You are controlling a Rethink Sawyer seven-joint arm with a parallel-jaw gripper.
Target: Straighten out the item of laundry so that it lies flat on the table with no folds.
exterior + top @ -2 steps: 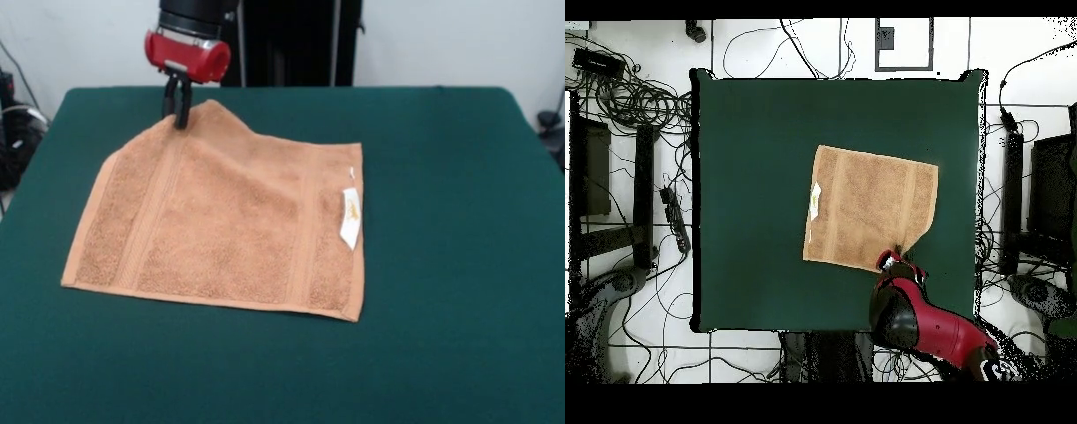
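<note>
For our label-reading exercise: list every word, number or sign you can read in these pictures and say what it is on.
None can be read.
White label on the towel: faint yellowish mark, too small to read.
Gripper and table: no text visible.

We're looking straight down on the dark green worktop [755, 200], and the orange-tan towel [870, 205] lies right of its middle, spread mostly flat. We see its small white label [815, 201] on the towel's left edge. At the towel's lower right corner the cloth bunches into a pinched fold, and there the red and black arm [930, 330] reaches in from below the towel, its pincer [893, 258] right at that corner; we can't make out its fingers. Cables [635, 95] sprawl over the floor left of the worktop.
</note>
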